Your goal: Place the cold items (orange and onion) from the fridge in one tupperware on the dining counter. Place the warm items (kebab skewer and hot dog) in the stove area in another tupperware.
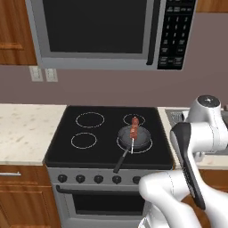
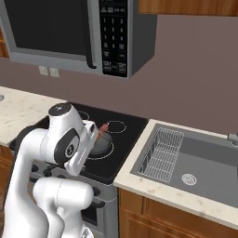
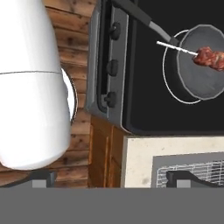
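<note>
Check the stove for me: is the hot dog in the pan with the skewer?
No, the pan on the front right burner carries just the kebab skewer, with no hot dog beside it.

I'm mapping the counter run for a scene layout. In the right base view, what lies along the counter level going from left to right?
Pale counter → black stovetop with the pan holding the kebab skewer → dish rack → sink basin.

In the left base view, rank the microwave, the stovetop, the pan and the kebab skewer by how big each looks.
1. Microwave, cut off by the frame's top.
2. Stovetop, looking close to the microwave in spread, so that order is unsure.
3. Pan.
4. Kebab skewer, lying in the pan.
</note>
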